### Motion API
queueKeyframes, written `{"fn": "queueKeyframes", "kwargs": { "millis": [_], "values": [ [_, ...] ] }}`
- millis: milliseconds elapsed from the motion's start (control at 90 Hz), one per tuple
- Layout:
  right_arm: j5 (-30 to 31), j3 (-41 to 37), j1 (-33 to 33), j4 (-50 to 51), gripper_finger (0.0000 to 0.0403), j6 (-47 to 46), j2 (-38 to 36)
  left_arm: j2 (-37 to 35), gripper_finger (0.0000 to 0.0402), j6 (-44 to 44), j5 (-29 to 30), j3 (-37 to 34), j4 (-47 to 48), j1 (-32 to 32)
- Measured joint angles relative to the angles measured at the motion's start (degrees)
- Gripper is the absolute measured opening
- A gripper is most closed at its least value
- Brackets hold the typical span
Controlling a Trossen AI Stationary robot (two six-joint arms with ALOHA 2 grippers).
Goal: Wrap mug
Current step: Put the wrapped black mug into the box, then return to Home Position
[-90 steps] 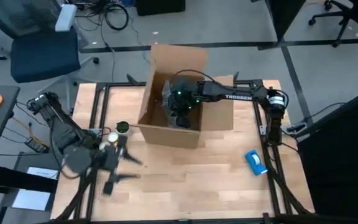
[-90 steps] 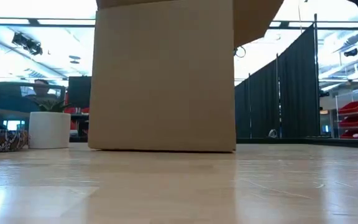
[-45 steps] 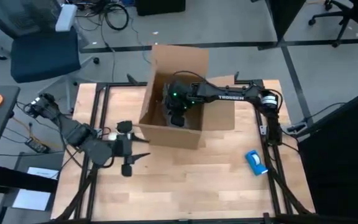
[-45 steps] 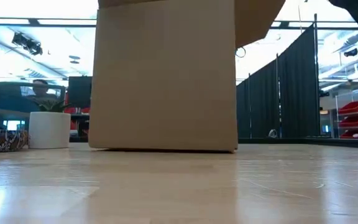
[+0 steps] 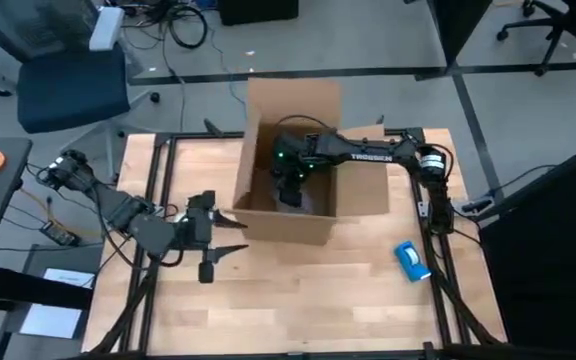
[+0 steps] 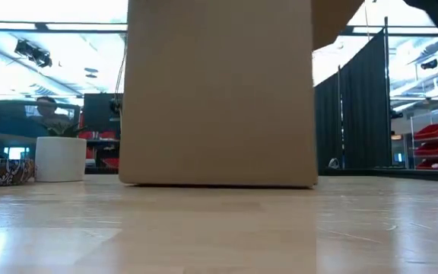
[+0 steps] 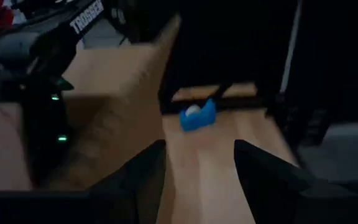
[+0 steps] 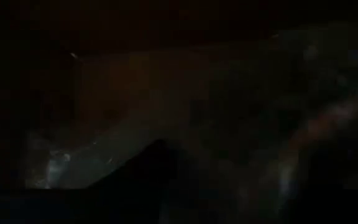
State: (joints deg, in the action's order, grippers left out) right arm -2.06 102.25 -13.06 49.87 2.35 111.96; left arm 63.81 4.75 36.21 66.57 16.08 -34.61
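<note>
Take the open cardboard box [image 5: 290,190] as your landmark: it stands upright on the wooden surface [image 5: 298,290], toward the far side and about midway across, with its flaps up. Your right arm reaches over the box's right-hand rim and down inside it, so the right claw [image 5: 290,192] sits deep within the box; whether its fingers are apart or together cannot be told, since the right wrist view shows only a dark, murky interior. You will not find the mug in any view, and whether it lies inside the box cannot be told from here. Your left claw [image 5: 211,233] hovers just beside the box's near-left corner, one finger against it, with its two dark fingers [image 7: 143,174] spread apart and nothing between them. In the left wrist view those fingers frame bare wood, with the box wall [image 7: 104,124] to one side and the right arm dipping into it. A blue tape dispenser [image 5: 411,260] lies on the surface to the right of the box and nearer the front edge, well apart from it. From the low view the box front [image 6: 219,91] fills the middle, and left of it, farther back, stands a white pot with a plant [image 6: 60,156], with a patterned bowl [image 6: 2,172] beside that
</note>
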Motion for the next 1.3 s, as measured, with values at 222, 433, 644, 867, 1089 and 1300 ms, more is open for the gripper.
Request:
{"fn": "queueKeyframes", "kwargs": {
  "millis": [222,433,644,867,1089,1300],
  "values": [
    [6.72,0.82,0.82,3.28,0.0277,-1.18,-12.03,-0.07,0.0173,-4.73,-0.31,0.05,-8.2,0.06],
    [10.67,-0.06,6.16,4.93,0.0298,-5.28,-25.56,-0.13,0.0173,-9.13,-0.58,0.04,-11.11,-0.06],
    [19.76,-8.26,16.99,3.31,0.0272,-12.21,-38.27,-0.65,0.0172,-14.07,-4.01,1.34,-12.5,-1.96],
    [27.01,-26.35,26.34,-5.56,0.0219,-19.34,-51.3,-1.73,0.0173,-16.52,-3.94,1.57,-11.63,-2.93],
    [28.47,-40.64,29.52,-18.15,0.0152,-18.04,-65.01,-2.61,0.0173,-16.78,-3.92,1.62,-10.9,-2.95],
    [27.64,-46.8,29.55,-19.92,0.0086,-17.32,-77.3,-2.78,0.0172,-16.85,-3.29,1.62,-10.26,-2.9]
  ]
}}
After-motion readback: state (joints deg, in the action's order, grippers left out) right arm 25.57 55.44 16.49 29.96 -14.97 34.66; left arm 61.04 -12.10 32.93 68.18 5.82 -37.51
